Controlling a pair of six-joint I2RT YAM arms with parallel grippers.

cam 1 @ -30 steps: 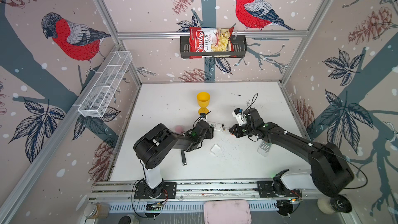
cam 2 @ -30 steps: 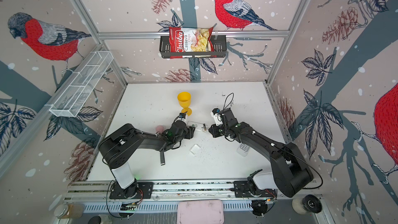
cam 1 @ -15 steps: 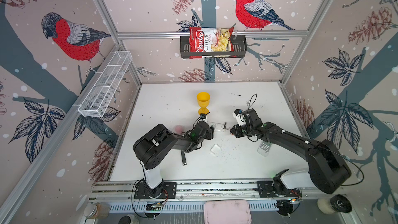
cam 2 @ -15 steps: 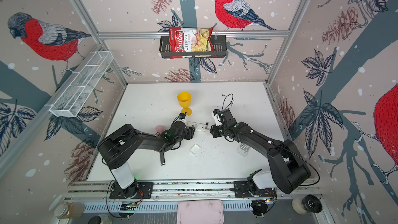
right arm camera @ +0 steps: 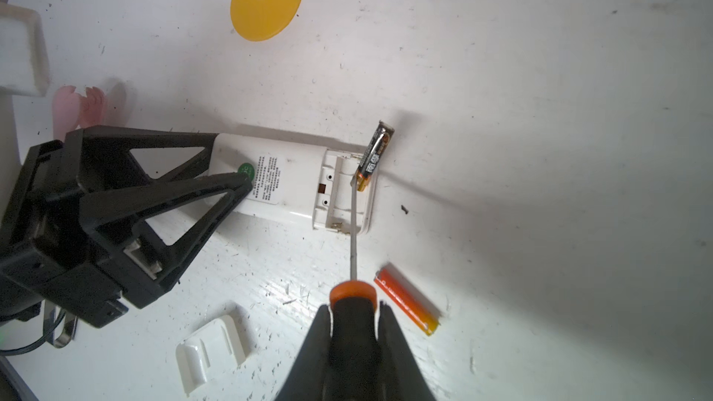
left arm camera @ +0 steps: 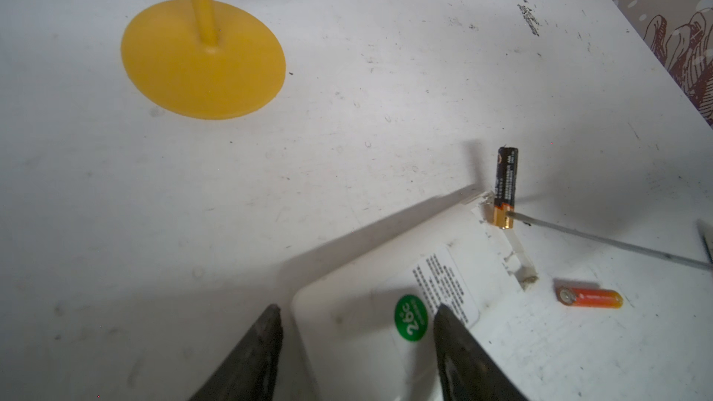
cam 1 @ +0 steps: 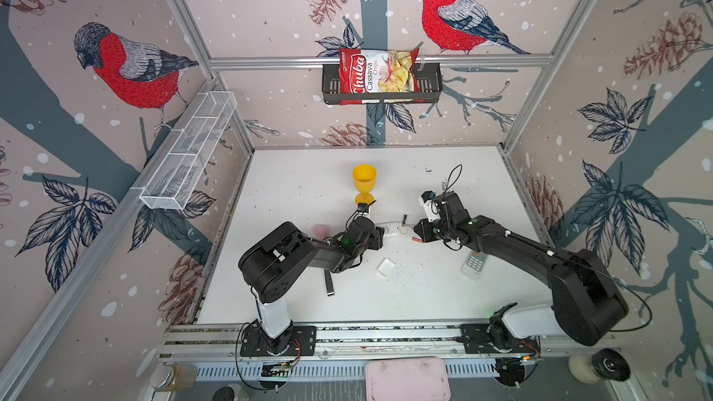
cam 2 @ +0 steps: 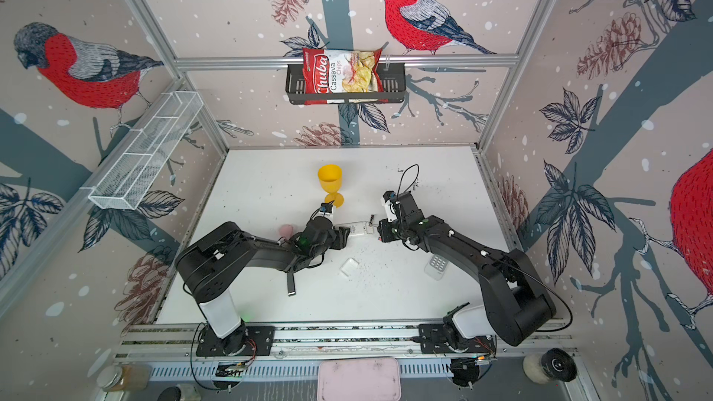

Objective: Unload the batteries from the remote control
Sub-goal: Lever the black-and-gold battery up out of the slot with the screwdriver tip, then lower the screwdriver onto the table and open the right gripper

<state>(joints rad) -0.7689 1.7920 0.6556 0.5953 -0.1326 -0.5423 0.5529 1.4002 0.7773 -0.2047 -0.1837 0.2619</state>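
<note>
The white remote control (left arm camera: 386, 275) lies face down with its battery bay open, and my left gripper (left arm camera: 358, 310) is shut on its body (right arm camera: 293, 183). A black-and-gold battery (right arm camera: 374, 158) stands tilted, one end out of the bay. My right gripper (right arm camera: 353, 307) is shut on the orange-and-black screwdriver (right arm camera: 353, 295), whose tip touches that battery's gold end (left arm camera: 506, 187). An orange battery (right arm camera: 407, 304) lies loose on the table beside the bay (left arm camera: 590, 297). In both top views the two grippers (cam 1: 382, 234) (cam 1: 418, 231) face each other across the remote (cam 2: 359, 228).
The white battery cover (right arm camera: 210, 345) lies on the table near the front (cam 1: 386, 266). A second remote (cam 1: 474, 264) sits under the right arm. A yellow goblet (cam 1: 364, 183) stands behind the left gripper. A pink object (cam 1: 319, 230) and a metal strip (cam 1: 328, 283) lie by the left arm.
My right gripper with the screwdriver has shifted slightly at the remote's open end. The left arm has kept still on the remote.
</note>
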